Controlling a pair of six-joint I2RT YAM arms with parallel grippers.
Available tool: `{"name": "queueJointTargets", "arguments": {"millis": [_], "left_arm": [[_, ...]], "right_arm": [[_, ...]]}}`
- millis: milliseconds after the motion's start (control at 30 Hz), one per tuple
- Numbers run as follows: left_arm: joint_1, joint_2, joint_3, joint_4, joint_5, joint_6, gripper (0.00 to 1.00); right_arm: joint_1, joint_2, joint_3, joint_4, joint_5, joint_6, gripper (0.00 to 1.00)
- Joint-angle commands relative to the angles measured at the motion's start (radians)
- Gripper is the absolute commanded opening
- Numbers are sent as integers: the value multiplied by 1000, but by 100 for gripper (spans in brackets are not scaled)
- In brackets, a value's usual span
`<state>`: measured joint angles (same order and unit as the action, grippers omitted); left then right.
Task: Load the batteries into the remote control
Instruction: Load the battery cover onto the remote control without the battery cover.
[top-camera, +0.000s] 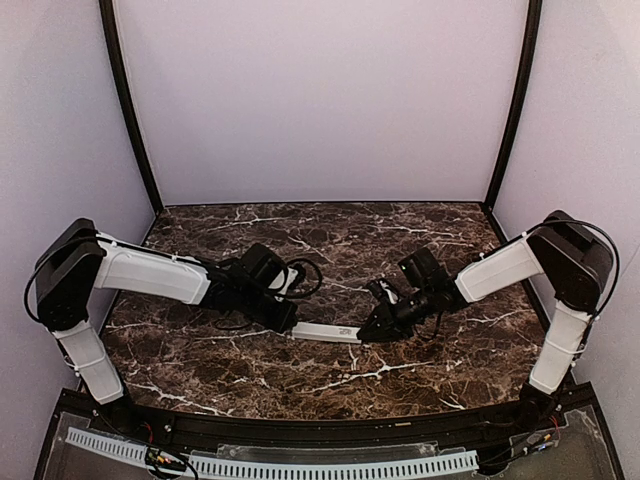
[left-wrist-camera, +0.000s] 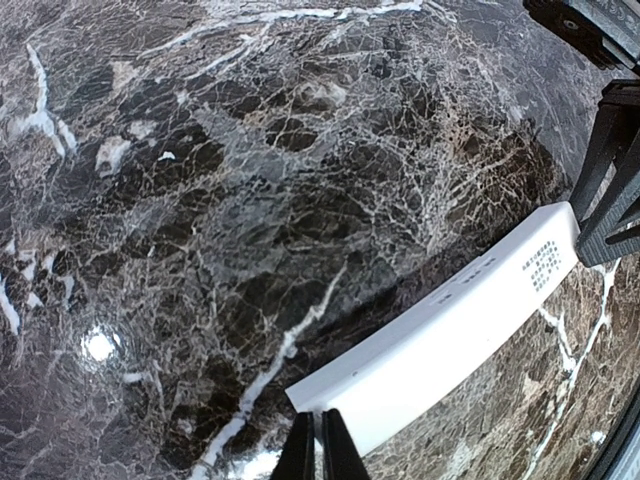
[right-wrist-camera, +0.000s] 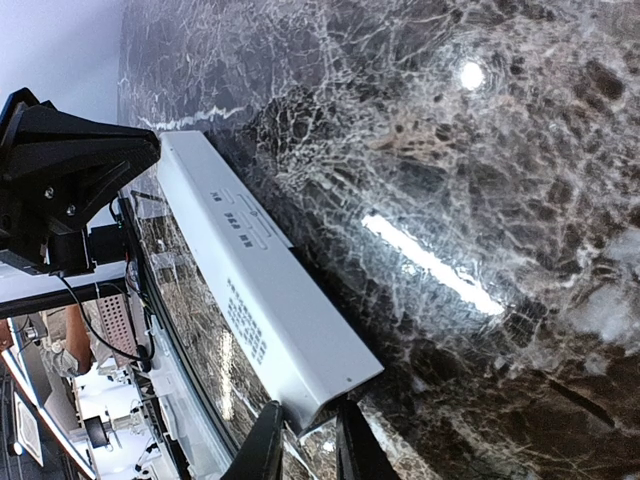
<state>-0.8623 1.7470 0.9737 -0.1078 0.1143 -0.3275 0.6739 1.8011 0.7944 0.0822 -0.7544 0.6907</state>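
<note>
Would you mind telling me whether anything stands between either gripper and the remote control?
Nothing visible does. The right gripper has its fingers clamped around one end of the remote control, and the left gripper, fingers closed together, touches the other end.

Left arm (top-camera: 150, 272) and right arm (top-camera: 500, 270): white shells between bulky black joint housings. Thin black cables (top-camera: 305, 272) loop near wrists and shoulders. Left gripper (top-camera: 291, 325) and right gripper (top-camera: 366, 334) are black, angular, with small screws.
</note>
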Motion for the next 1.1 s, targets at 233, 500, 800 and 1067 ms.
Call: {"name": "queueJointTargets", "arguments": {"millis": [233,500,800,1067], "left_arm": [[-115,97,4,38,246,2,3],[-111,77,-2,16,185,-35,4],[-68,-27,-33,12,124,-48,8],[-15,-132,-53,22,115,-40,29]], "right_arm": [[8,20,6,159,-25,6,18],[-8,-2,-20,146,-10,1,20],[-32,-22,-25,105,20,-25,21],[-42,-8,9,90,14,-43,25]]}}
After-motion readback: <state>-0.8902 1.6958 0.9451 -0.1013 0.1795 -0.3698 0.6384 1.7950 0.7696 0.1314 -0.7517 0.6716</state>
